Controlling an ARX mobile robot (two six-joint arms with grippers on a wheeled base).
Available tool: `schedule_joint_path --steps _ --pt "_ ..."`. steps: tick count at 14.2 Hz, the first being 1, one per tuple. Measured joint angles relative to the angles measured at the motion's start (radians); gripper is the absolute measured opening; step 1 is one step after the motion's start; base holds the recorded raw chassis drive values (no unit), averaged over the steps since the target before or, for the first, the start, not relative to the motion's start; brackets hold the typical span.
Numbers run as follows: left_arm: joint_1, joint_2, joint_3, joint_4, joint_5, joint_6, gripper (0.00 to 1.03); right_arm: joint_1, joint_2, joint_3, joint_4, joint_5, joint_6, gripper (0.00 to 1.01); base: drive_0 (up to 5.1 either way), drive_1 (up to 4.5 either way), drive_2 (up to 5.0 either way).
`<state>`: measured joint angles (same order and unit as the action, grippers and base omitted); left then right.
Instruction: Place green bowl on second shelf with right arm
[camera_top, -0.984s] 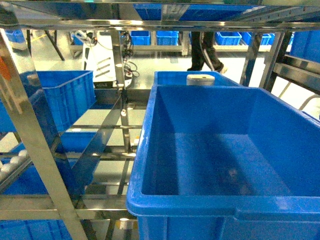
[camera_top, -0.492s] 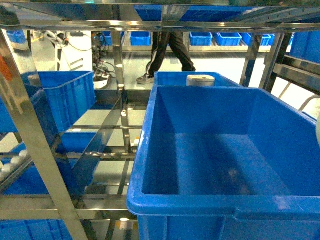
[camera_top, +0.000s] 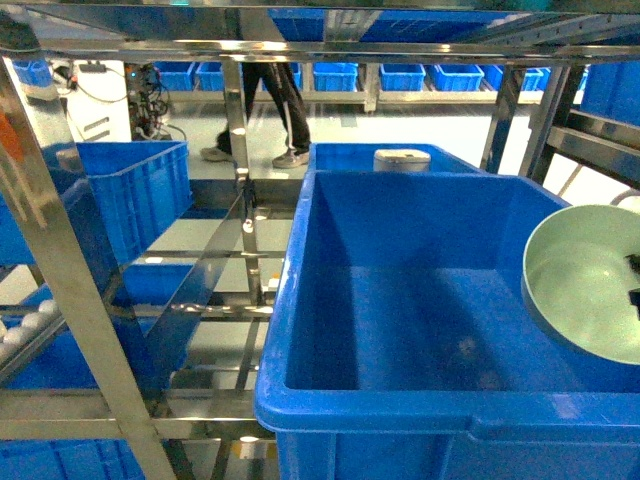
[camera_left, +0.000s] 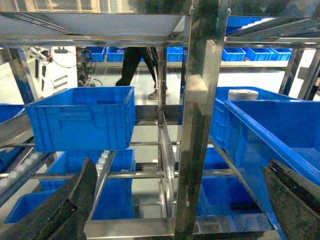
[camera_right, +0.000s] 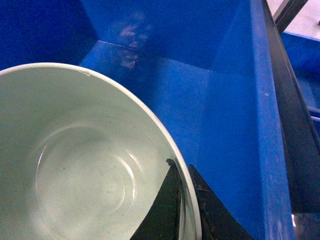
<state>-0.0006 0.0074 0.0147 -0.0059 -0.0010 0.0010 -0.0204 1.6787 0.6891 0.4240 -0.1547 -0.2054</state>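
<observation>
The green bowl (camera_top: 588, 283) is now showing at the right edge of the head view, over the big blue bin (camera_top: 400, 400), where half a second ago only a pale sliver was peeking in. The person (camera_top: 270, 110) walking behind the rack is now further left. Nearest the head camera, the bin's front rim is lying across the second shelf (camera_top: 130, 405) of steel rails; a slanted steel post (camera_top: 70, 290) is standing at the left. Beyond the bin, a grey-white lidded container (camera_top: 401, 159) is sitting in another blue crate. The right arm (camera_right: 182, 210) is pinching the bowl's rim (camera_right: 90, 165), one finger inside, one outside, bowl tilted above the bin floor. The left jaws (camera_left: 175, 210) are standing wide apart, gripping nothing.
</observation>
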Motion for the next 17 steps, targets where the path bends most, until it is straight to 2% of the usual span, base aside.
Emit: schedule_joint_path --steps 1,3,5,7,8,9,12,16,17 --pt "0.000 0.000 0.000 0.000 0.000 0.000 0.98 0.002 0.069 0.061 -0.014 -0.002 -0.016 0.02 0.0 0.00 0.0" --pt "0.000 0.000 0.000 0.000 0.000 0.000 0.98 0.031 0.188 0.215 -0.094 -0.010 -0.024 0.02 0.0 0.00 0.0" --pt "0.000 0.000 0.000 0.000 0.000 0.000 0.98 0.079 0.322 0.394 -0.239 -0.076 -0.032 0.02 0.0 0.00 0.0" --pt "0.000 0.000 0.000 0.000 0.000 0.000 0.98 0.111 0.375 0.435 -0.286 -0.080 -0.034 0.02 0.0 0.00 0.0" --pt "0.000 0.000 0.000 0.000 0.000 0.000 0.98 0.117 0.381 0.435 -0.259 -0.068 -0.032 0.02 0.0 0.00 0.0" --pt "0.000 0.000 0.000 0.000 0.000 0.000 0.98 0.114 0.381 0.430 -0.217 -0.037 -0.026 0.06 0.0 0.00 0.0" --pt "0.000 0.000 0.000 0.000 0.000 0.000 0.98 0.092 0.377 0.375 -0.185 -0.033 0.014 0.43 0.0 0.00 0.0" --pt "0.000 0.000 0.000 0.000 0.000 0.000 0.98 0.094 0.246 0.229 -0.047 -0.055 0.033 0.94 0.0 0.00 0.0" --pt "0.000 0.000 0.000 0.000 0.000 0.000 0.98 0.094 0.209 0.183 -0.024 -0.058 0.032 1.00 0.0 0.00 0.0"
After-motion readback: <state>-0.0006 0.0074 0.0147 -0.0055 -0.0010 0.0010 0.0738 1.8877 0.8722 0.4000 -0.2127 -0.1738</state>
